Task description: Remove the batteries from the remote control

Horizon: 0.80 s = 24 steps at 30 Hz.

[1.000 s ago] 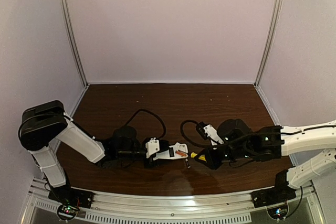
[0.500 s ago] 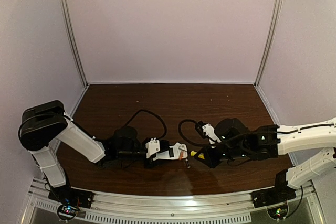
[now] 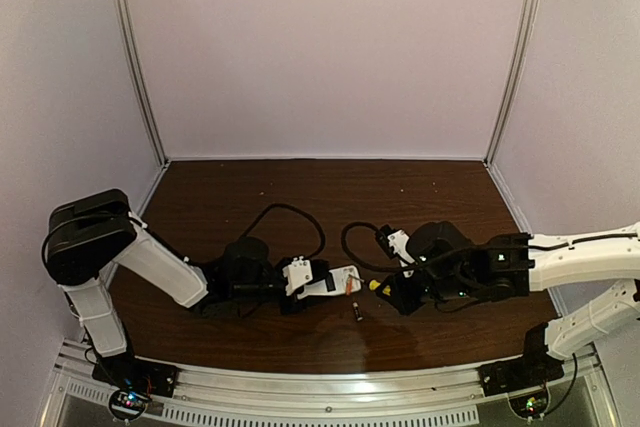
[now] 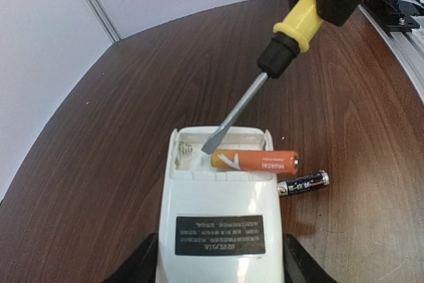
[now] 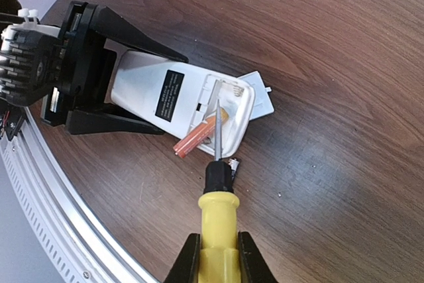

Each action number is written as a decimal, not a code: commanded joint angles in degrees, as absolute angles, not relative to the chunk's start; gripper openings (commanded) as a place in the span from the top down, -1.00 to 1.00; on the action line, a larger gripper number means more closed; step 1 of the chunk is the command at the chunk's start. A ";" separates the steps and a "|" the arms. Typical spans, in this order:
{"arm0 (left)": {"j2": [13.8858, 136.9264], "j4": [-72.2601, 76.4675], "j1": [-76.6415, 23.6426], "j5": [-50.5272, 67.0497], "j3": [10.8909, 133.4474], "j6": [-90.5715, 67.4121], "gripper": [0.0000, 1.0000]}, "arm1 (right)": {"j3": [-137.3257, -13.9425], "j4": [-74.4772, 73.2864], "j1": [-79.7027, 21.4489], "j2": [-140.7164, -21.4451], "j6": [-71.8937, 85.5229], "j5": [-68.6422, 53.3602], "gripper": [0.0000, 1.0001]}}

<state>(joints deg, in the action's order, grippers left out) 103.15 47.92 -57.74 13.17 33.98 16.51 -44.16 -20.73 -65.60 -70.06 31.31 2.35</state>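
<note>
Battery bay open: we find the remote control (image 4: 218,230) held label side up above the dark wooden surface (image 3: 300,197). The left jaws are parted to its width and closed on its two long sides. The battery compartment (image 4: 218,145) at the remote's far end is uncovered. The orange battery (image 4: 255,161) lies crosswise along the compartment's near edge, one end jutting past the remote's side. The right jaws are clamped tight on the yellow handle of a screwdriver (image 5: 218,220). Its flat tip is down in the compartment, against the orange battery's inner end. The dark battery (image 4: 303,183) is out of the remote and lies on the surface just beside its corner.

Only the right wrist camera shows us the small white cover piece (image 5: 260,94), flat on the surface at the remote's open end. In that view the screwdriver's black collar hides most of the dark battery. The left wrist camera gives us that battery whole, along with the dark label on the remote's back. From the top camera we see both arms meeting low near the front middle of the surface, the batteries mere specks.
</note>
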 commanded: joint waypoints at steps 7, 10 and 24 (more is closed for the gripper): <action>104.32 48.91 -57.32 10.48 35.51 15.57 1.00 | -46.61 -23.17 -65.37 -74.39 30.17 6.40 1.00; 104.58 48.89 -57.22 10.25 35.68 15.56 1.00 | -47.12 -22.88 -65.38 -75.87 29.80 6.66 1.00; 104.85 48.89 -56.55 9.93 35.68 15.32 1.00 | -47.92 -20.83 -65.40 -78.59 27.32 5.51 1.00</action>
